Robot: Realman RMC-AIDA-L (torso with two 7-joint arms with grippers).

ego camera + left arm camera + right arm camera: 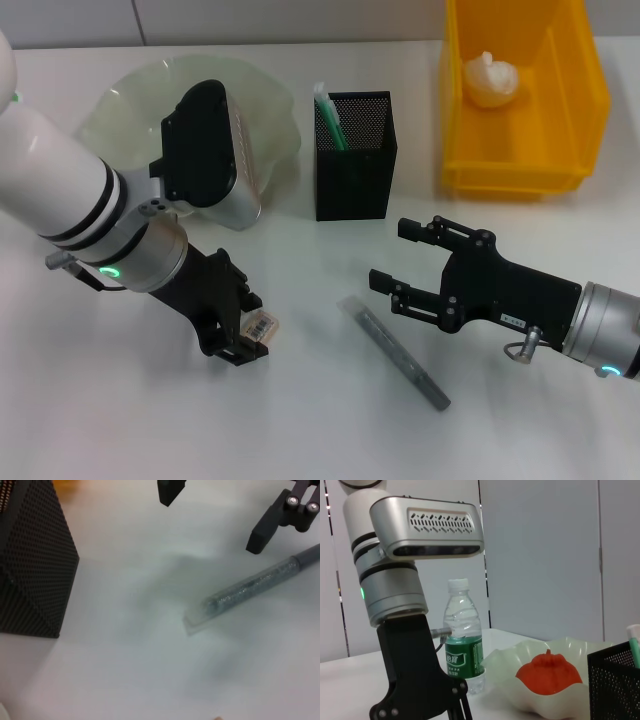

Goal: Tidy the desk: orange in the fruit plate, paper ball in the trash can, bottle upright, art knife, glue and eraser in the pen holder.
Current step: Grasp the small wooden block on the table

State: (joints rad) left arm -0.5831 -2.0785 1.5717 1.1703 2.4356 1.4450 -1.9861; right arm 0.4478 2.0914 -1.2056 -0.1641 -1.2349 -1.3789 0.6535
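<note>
Open around the eraser (262,327), the left gripper (243,335) hovers low, presumably to take it to the pen holder (353,155). Right gripper (402,258) waits wide open beside the art knife (393,350).

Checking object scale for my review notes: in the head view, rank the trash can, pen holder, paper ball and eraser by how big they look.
Largest to smallest:
1. trash can
2. pen holder
3. paper ball, inside the trash can
4. eraser, between the left gripper's open fingers and partly hidden, so its true extent is unsure

My head camera looked steeply down on the desk (300,400). Left wrist camera sat close above it, sharing the pen holder (30,565) and art knife (250,587). Right wrist camera faced level across it.
</note>
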